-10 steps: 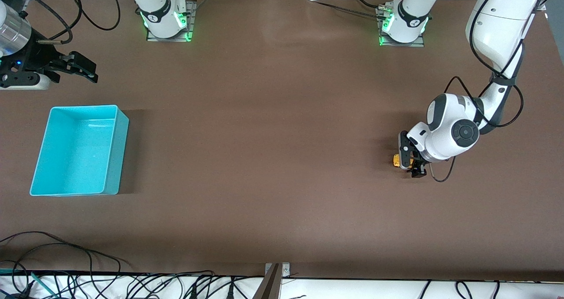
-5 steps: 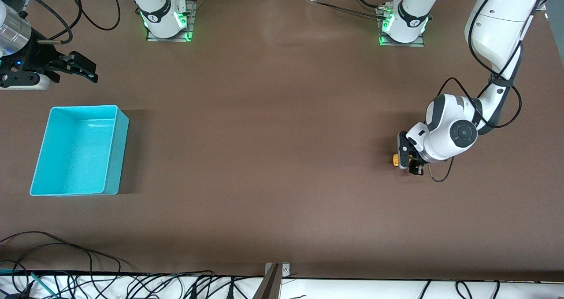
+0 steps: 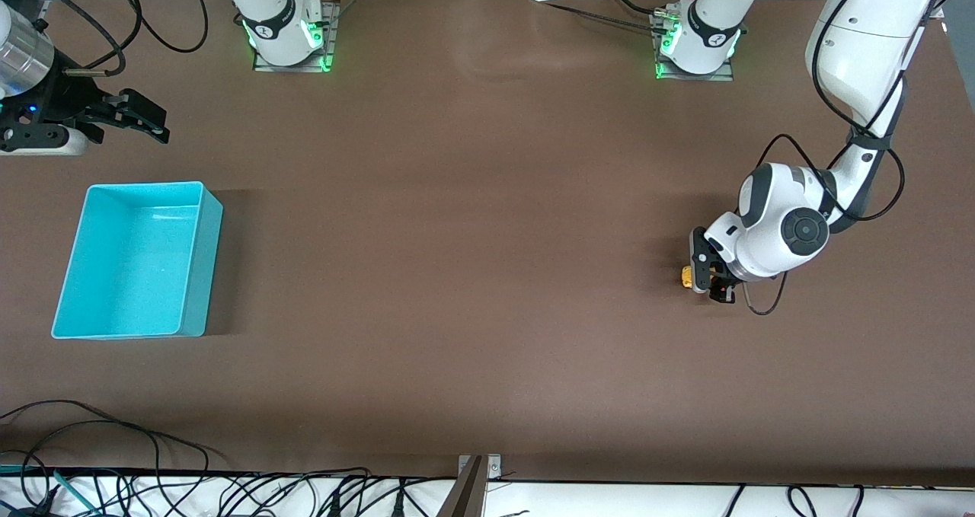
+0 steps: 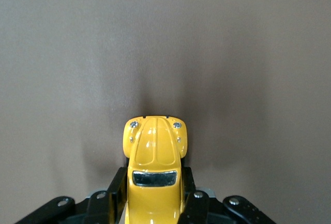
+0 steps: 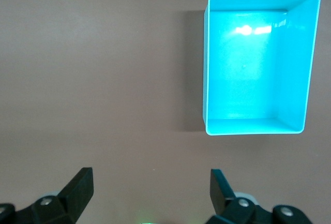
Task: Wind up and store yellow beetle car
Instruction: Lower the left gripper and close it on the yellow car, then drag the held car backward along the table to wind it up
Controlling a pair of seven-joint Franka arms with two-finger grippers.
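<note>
Starting at the right arm's end of the table, my right gripper point(image 3: 156, 123) hangs in the air with its fingers spread wide and nothing between them, waiting over bare table just past the back edge of the teal bin point(image 3: 194, 262); I read that as a parked pose, close enough to help at the bin but out of the way of the work. The bin itself sits open-topped and empty, flat on the brown table point(image 3: 472, 273), and the right wrist view shows its whole inside with only a glare spot on the floor, so it is ready to take the toy. The wide middle stretch of table between the bin and the other arm carries nothing that matters to me. At the left arm's end, my left gripper point(image 3: 707, 279) is down at the table surface and clamped on the yellow car point(image 3: 688, 276), which is well apart from the bin. In the left wrist view the car point(image 4: 155, 175) points nose-out away from the wrist, with a black finger point(image 4: 115, 195) pressed against each flank at the cabin, hood and headlights sticking clear. I judge that side grip suits the winding step: the wheels stay on the table so I can drag the car backward to load its spring. Whether the wheels truly touch the table I cannot tell from here, and storing has not begun
</note>
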